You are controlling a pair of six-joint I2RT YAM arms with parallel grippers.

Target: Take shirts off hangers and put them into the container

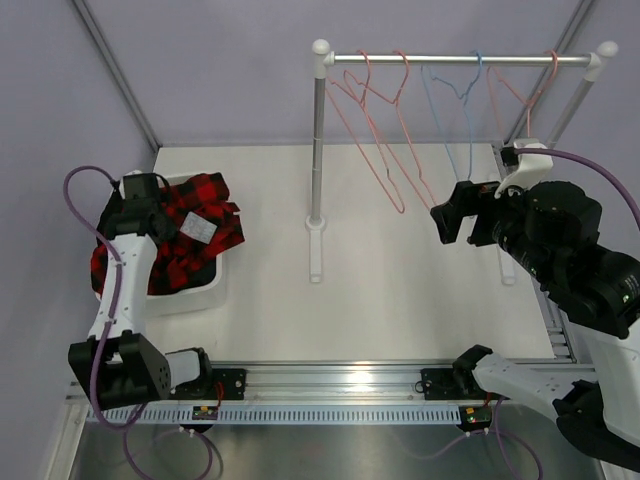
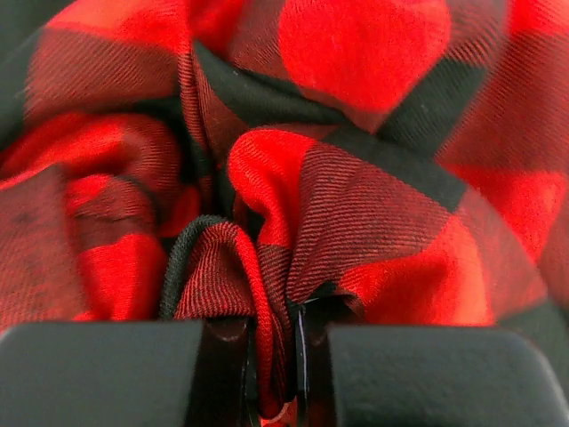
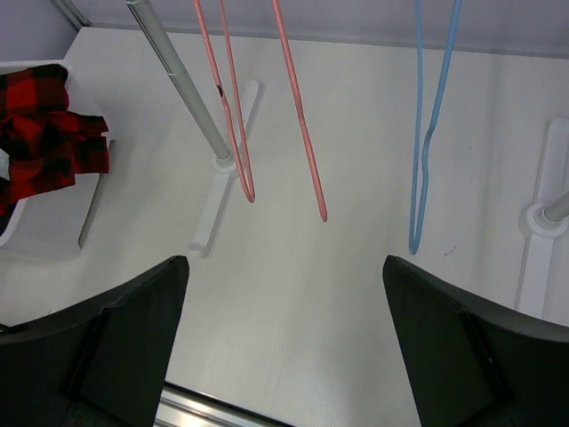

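Note:
A red-and-black check shirt [image 1: 190,230] lies bunched in the white container [image 1: 195,296] at the table's left. My left gripper [image 1: 152,205] is down in it, shut on a fold of the shirt [image 2: 373,178]; the left wrist view shows the cloth pinched between the fingers of the left gripper [image 2: 271,356]. Bare hangers dangle from the rail: pink hangers [image 1: 375,150] and a blue hanger [image 1: 455,110]. My right gripper [image 1: 450,215] hovers open and holds nothing, just below the blue hanger [image 3: 431,133]; in its own view the right gripper [image 3: 284,307] frames bare table.
The grey rail [image 1: 460,60] spans the back on two white-capped posts; the left post [image 1: 317,150] stands on a white foot mid-table. Another pink hanger [image 1: 520,95] is at the rail's right end. An aluminium track [image 1: 330,380] runs along the near edge.

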